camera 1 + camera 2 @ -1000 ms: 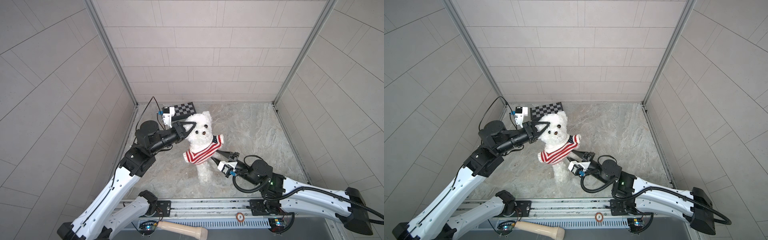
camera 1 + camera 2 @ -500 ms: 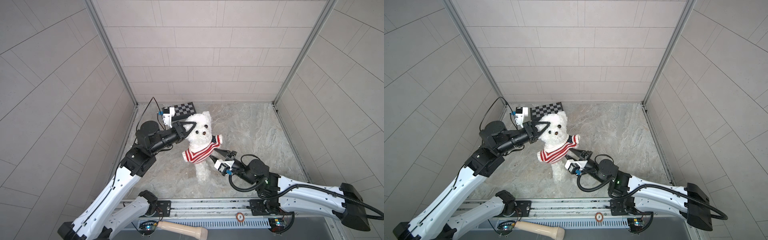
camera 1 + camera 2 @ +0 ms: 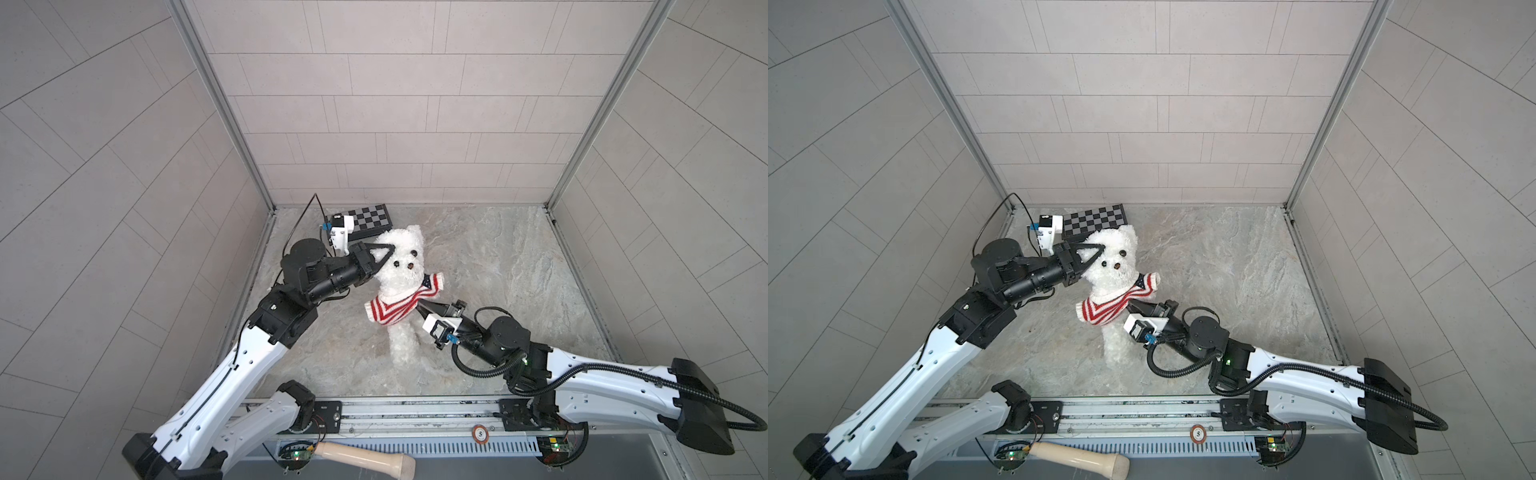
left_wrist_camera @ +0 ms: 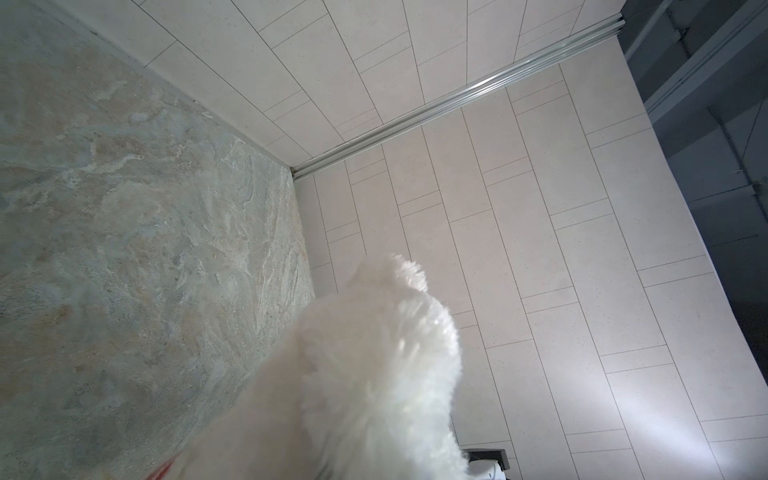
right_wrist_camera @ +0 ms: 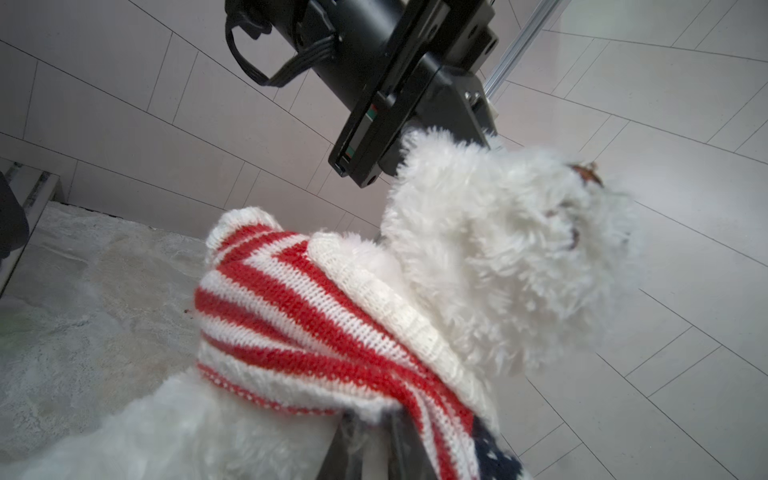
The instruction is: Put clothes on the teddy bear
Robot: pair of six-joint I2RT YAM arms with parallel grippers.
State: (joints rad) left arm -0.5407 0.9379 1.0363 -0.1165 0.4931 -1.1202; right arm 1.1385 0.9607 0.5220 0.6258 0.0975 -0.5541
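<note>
The fluffy white teddy bear (image 3: 405, 266) (image 3: 1116, 261) hangs upright over the stone floor, legs trailing down. My left gripper (image 3: 388, 250) (image 3: 1099, 249) is shut on the fur at the side of its head, by an ear. A red-and-white striped sweater (image 3: 394, 309) (image 3: 1105, 308) (image 5: 311, 316) is bunched round its neck and shoulders, with a navy patch at one sleeve. My right gripper (image 3: 420, 308) (image 3: 1130, 306) (image 5: 370, 424) is shut on the sweater's lower hem, under the bear's arm. The left wrist view is mostly wall and floor, and bear fur (image 4: 365, 374) hides the fingers.
A black-and-white checkerboard (image 3: 370, 217) (image 3: 1096, 219) lies at the back left of the floor, behind the bear. A pale wooden handle (image 3: 365, 457) (image 3: 1079, 457) lies beyond the front rail. Tiled walls close in three sides.
My right gripper has moved in towards the bear's side and closed on the sweater's hem. The left gripper and the bear's head have stayed put.
</note>
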